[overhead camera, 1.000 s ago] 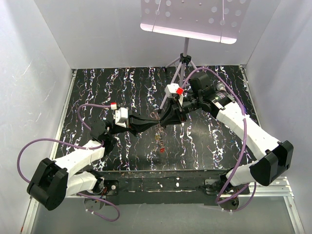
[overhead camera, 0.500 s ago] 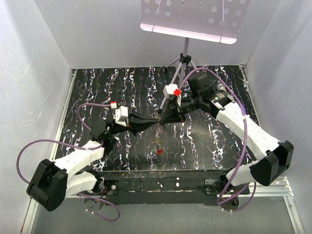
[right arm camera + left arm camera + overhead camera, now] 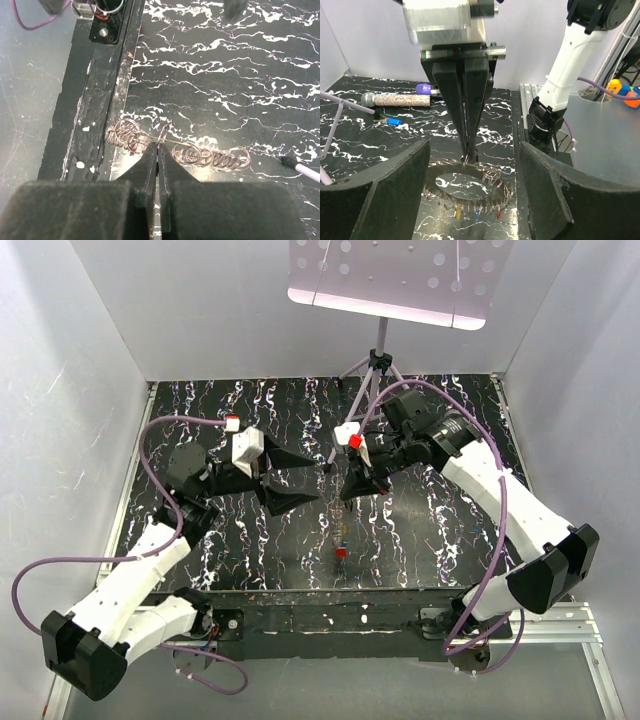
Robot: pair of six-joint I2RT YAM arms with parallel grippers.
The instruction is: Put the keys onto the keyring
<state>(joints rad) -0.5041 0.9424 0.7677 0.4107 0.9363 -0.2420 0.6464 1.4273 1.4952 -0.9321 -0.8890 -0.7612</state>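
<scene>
The keyring (image 3: 215, 157) is squeezed tight by the right pincer (image 3: 158, 150), with the keys (image 3: 477, 215) hanging under it. The left pincer (image 3: 300, 480) is spread wide, apart to its side. The keyring should be kept steady and level

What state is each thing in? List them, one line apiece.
left claw: open, holding nothing.
right claw: shut on the keyring.
keyring: hanging from the right claw.
keys: yellow, blue and red ones dangling from the keyring.
blue-headed key: lying loose on the table.
</scene>
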